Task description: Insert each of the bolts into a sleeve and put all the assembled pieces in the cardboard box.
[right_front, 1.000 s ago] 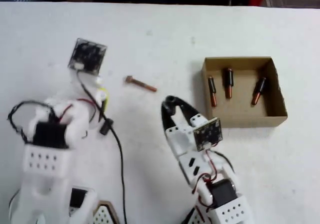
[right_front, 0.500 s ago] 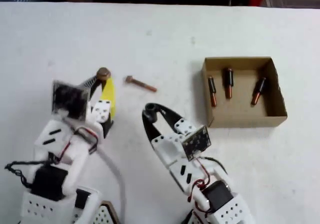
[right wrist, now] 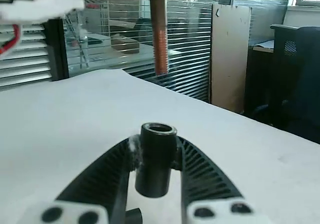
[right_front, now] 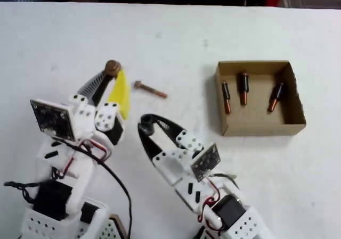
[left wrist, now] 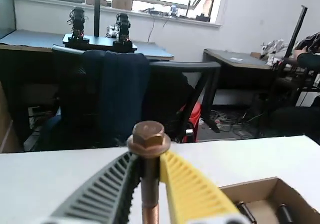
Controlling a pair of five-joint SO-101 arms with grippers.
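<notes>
At the right of the frame sits the cardboard box [right_front: 261,128], three assembled pieces [right_front: 243,88] inside. Left of centre, my left claw [right_front: 110,75] pinches a stiff, probably slick bolt [left wrist: 148,136] under its head; my right claw [right_front: 146,126] clamps the small rigid sleeve [right wrist: 156,156] mid-body, bore upward.

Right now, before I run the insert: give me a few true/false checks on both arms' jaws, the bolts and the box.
1. The left arm's jaws hold a bolt with its head up. True.
2. The right arm's jaws are empty. False: they are shut on a sleeve, opening up.
3. The cardboard box holds three assembled pieces. True.
4. Every bolt is either held or boxed. False: a loose bolt lies on the table between the left arm and the box.
5. The held bolt sits inside the sleeve. False: its threaded end hangs apart from the sleeve.
</notes>
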